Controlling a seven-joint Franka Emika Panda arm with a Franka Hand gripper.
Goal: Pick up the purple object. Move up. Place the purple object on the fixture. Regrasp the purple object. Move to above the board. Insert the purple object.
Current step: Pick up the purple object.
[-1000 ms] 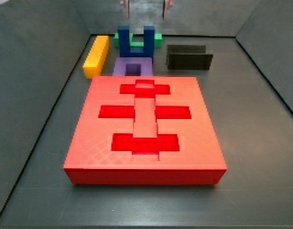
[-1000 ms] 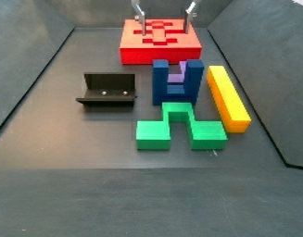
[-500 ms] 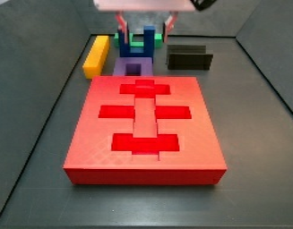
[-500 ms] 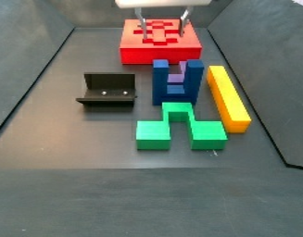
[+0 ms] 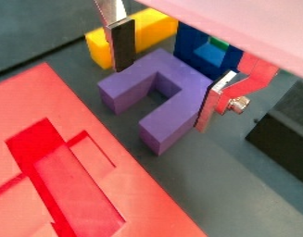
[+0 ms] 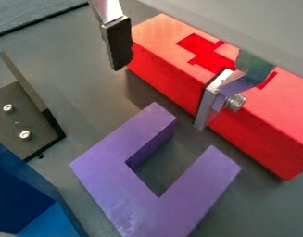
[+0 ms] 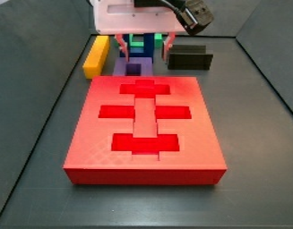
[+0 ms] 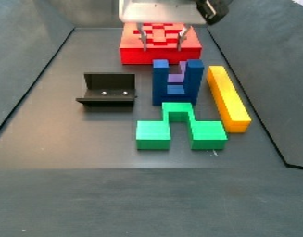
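The purple object (image 7: 133, 66), a U-shaped block, lies flat on the floor just behind the red board (image 7: 145, 125). It also shows in both wrist views (image 5: 160, 93) (image 6: 154, 176). My gripper (image 7: 142, 46) hangs open above it. In a wrist view the gripper (image 5: 170, 74) has one finger on each side of the block, not touching it. It also shows in the other views (image 6: 164, 72) (image 8: 162, 35). The fixture (image 7: 189, 59) stands to the right of the purple object and also shows in a side view (image 8: 107, 91). The gripper holds nothing.
A blue U-shaped block stands right behind the purple object. A yellow bar (image 7: 97, 55) lies to its left. A green block (image 8: 179, 128) lies beyond the blue one. Dark walls enclose the floor.
The gripper has come down from the top edge towards the purple object. The fingers are still above the block's level. Nothing on the floor has moved.
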